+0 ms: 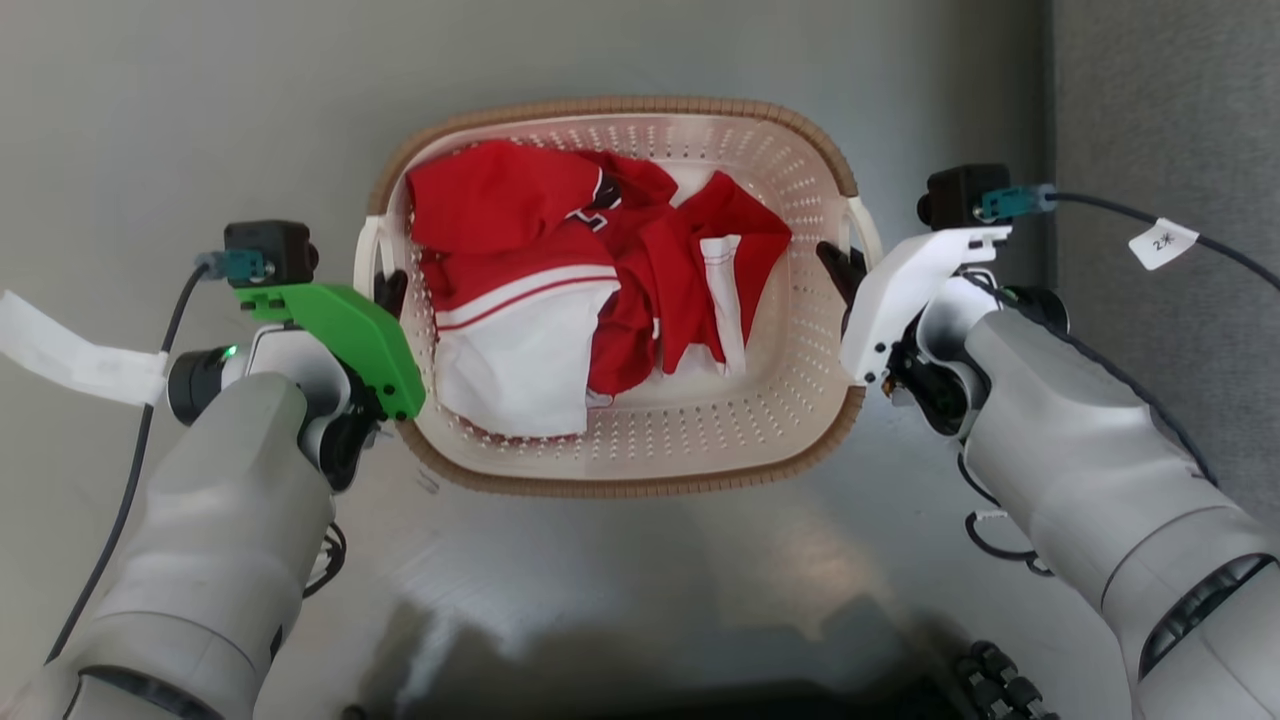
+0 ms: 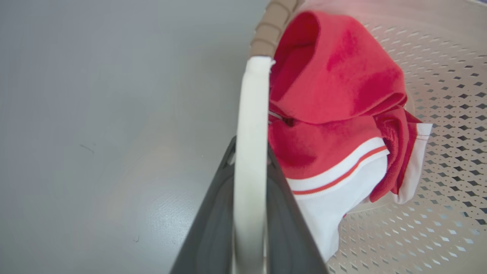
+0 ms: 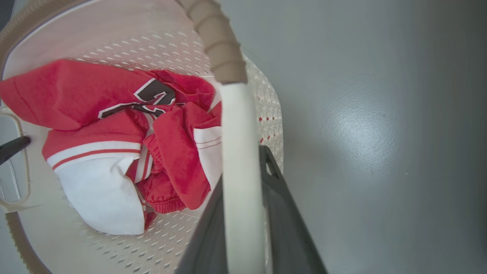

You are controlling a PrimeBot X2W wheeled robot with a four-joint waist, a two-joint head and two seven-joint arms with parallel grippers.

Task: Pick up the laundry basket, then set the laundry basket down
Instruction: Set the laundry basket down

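Item: laundry basket [image 1: 620, 487], red-and-white clothes [image 1: 560, 270] inside, grey floor [image 1: 200, 100] around; left gripper [image 1: 388, 290] and right gripper [image 1: 840, 265] each clamped on a side handle.

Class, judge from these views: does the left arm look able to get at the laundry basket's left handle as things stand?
Probably yes: the left gripper straddles the laundry basket at its white handle, a dark finger on each side, nothing in between.

On white cable tag [image 1: 1162, 243], perhaps "2米"; on red jersey [image 3: 68, 95], fold-hidden dark numeral [image 3: 154, 95].
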